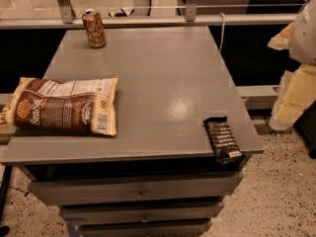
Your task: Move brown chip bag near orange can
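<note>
The brown chip bag (64, 106) lies flat at the bench's (163, 83) left edge, its end overhanging. The orange can (94, 28) stands upright at the far left corner. The gripper (296, 83) hangs off the bench's right side, and it is open. We judge that a carelessly swung bag could topple the light can.

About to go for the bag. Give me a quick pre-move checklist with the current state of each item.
1. Brown chip bag lies flat at the table's front left, nothing on it: ok.
2. Orange can stands upright at the far left: ok.
3. Bare table beside the can to set the bag down: ok.
4. Snack bar sits on the front right corner, off the bag-to-can path: ok.
5. Gripper positioned over the bag: not ok, it hangs at the right edge of view, off the table.
</note>
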Controlling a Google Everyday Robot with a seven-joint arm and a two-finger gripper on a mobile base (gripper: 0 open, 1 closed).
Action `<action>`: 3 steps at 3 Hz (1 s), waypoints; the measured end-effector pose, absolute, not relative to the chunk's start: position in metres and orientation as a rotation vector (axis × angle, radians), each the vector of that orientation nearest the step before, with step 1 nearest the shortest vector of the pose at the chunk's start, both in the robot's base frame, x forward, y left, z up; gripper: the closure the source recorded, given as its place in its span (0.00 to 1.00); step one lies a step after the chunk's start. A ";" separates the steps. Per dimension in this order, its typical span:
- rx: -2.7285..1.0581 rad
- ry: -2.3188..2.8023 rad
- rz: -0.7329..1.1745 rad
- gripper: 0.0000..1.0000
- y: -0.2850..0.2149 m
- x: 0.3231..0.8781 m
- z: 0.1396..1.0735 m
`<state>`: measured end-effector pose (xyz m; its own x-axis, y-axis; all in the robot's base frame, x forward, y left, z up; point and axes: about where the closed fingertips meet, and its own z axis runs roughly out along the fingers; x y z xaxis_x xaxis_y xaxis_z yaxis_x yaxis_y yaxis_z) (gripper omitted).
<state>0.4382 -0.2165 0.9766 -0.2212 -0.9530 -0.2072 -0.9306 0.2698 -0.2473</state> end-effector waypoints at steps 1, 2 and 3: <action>-1.724 2.231 -0.100 0.00 -0.217 0.438 0.977; -1.732 2.180 -0.056 0.00 -0.207 0.442 0.974; -1.793 2.038 0.076 0.00 -0.164 0.459 0.955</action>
<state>0.4593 -0.1636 0.9547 -0.0779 -0.9352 -0.3455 -0.9582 0.1659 -0.2329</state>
